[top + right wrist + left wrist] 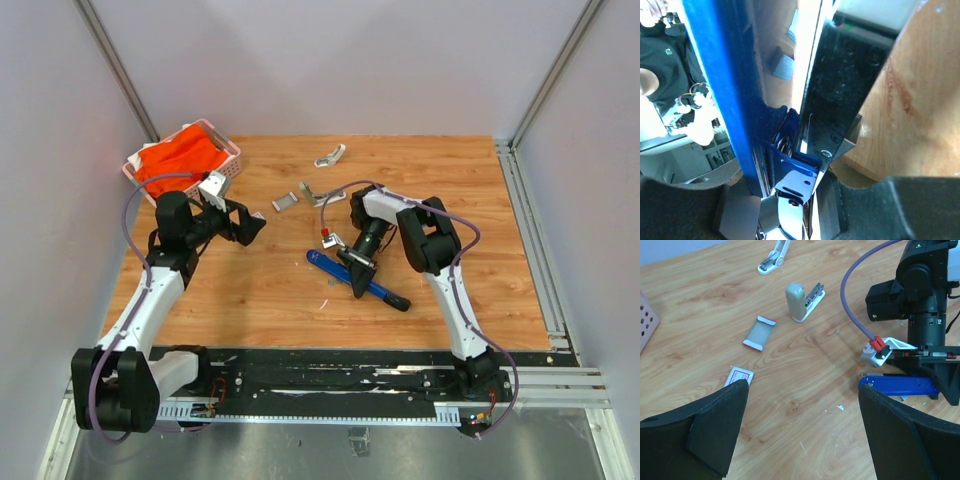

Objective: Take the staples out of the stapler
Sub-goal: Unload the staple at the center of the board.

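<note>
The stapler [378, 288], blue with a black arm, lies slantwise on the wooden table [260, 290] in the middle. My right gripper [357, 264] comes down on its middle and is shut on it. In the right wrist view the blue body [725, 75] and black arm [840, 75] stand spread apart between my right gripper's [795, 200] pads. My left gripper [247, 226] hovers to the left, open and empty. Its wrist view shows its fingers [715, 430] wide apart over bare wood, with the stapler's blue end [900, 385] at the right. The staples are hidden.
A pink basket [232, 152] holding orange cloth stands at the back left. A beige stapler [802, 300], a small open tray [760, 332], a white box with a red mark [739, 376] and a white stapler [774, 257] lie on the table. Grey walls enclose the table.
</note>
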`<state>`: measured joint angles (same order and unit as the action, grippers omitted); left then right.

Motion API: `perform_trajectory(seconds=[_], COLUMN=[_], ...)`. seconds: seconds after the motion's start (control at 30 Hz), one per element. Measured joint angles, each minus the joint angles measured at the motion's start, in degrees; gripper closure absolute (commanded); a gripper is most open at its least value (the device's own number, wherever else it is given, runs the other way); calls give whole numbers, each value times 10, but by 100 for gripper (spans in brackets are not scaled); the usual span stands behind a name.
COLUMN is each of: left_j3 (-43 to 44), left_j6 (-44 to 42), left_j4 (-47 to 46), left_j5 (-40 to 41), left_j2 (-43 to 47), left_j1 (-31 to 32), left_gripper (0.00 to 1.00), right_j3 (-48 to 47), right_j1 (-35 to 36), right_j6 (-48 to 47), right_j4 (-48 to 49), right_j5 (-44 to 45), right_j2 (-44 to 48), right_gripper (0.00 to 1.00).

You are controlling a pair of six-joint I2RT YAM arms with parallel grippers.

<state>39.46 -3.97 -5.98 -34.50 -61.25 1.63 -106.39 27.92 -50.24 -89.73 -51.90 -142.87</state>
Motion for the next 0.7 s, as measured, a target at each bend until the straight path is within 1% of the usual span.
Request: perform_trajectory(seconds=[0.23,0.4,0.53,0.7], left_j3=[-1,-16,-27,-11], left_j6=[-21,-67,-100,-119], left_j4=[1,5,16,20], left_j5=[-10,-7,28,81], left_j2=[-19,-25,-43,-107], left_j1=[4,38,81,114], left_gripper=[4,4,4,6], right_j3=[9,12,15,38], right_j1=[-6,-10,-10,-10], right_j6=[14,3,-23,-67], right_j4=[-6,-2,9,7], right_j5=[-39,-54,-68,-95], right_j2=[-16,-11,36,134], right_gripper=[100,100,100,100])
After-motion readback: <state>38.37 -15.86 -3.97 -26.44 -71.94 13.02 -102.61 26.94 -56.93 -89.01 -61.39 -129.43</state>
